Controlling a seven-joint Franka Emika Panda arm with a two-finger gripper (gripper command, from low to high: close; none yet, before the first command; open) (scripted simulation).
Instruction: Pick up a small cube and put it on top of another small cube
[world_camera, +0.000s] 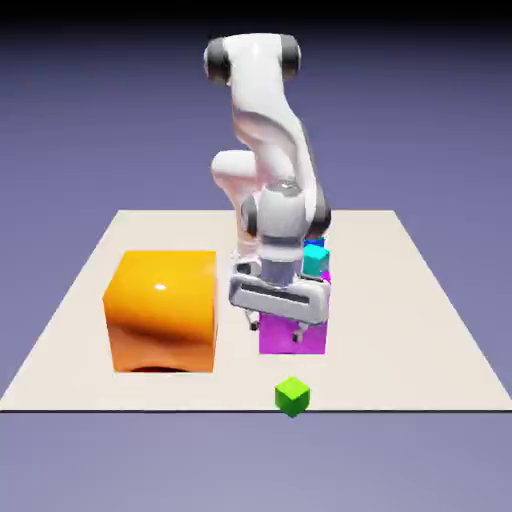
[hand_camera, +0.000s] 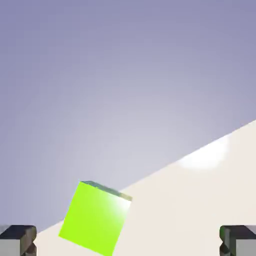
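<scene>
Approach stage of a cube-stacking task, drawn from my own end effector. My gripper (world_camera: 273, 327) hangs above the table (world_camera: 420, 330) with its jaws spread as wide as they go and nothing between them; in the hand view the two grey fingertips (hand_camera: 18, 239) sit at the opposite bottom corners with bare table between. The small bright green cube (world_camera: 292, 396) rests on the table at its near edge, well apart from my fingers: in the exterior view it lies below my gripper and a little toward the exterior view's right, so it is ahead of my fingertips and lower than them. In the hand view the same cube (hand_camera: 95, 217) appears low and toward the left fingertip, off the midline between my fingers, and rolled so that its faces run at a slant to the line joining the two tips. That offset and that slant are, I judge, what the coming move turns on: I must travel outward toward the table edge and down, shift sideways until the cube sits midway between my fingers, and turn the wrist so the pads meet two flat faces rather than corners. Behind my gripper stand the big magenta block (world_camera: 292, 335) and a teal small cube (world_camera: 316, 260); the big orange block (world_camera: 163, 310) stands beside me, toward the exterior view's left.
</scene>
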